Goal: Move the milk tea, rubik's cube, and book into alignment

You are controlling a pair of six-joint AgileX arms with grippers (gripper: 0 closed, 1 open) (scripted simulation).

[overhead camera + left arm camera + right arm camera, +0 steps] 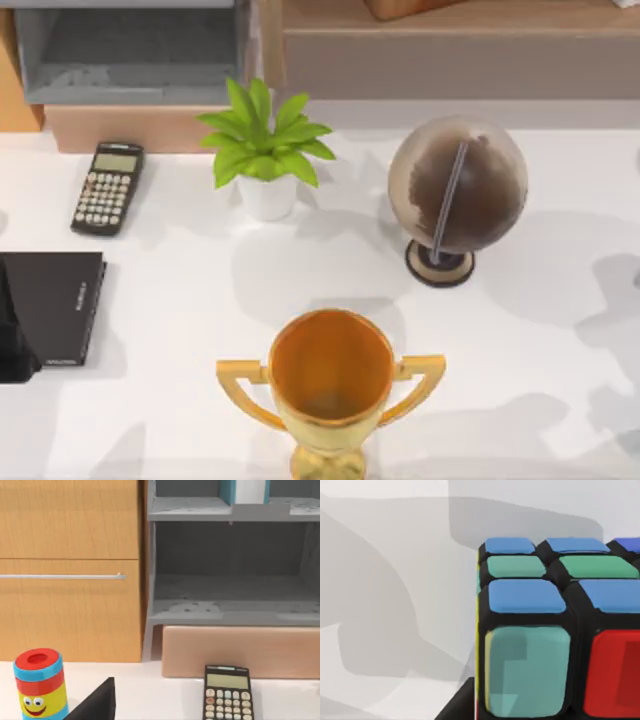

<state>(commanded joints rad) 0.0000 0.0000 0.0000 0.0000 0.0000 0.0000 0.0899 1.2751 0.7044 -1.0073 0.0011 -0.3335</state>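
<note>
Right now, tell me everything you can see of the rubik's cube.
The rubik's cube shows close up in the right wrist view, cut off by the picture's edge. It has a black frame with glossy rounded stickers: blue and green ones on its upper face, a pale teal and a red one on the near face, and a thin yellow strip along one side edge. It sits upright on the white table, casting a soft shadow. No fingers touch the part that shows.

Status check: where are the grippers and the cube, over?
Right gripper close against the rubik's cube. Left arm at the table's left edge by the black notebook. Trophy and globe mid-table.
</note>
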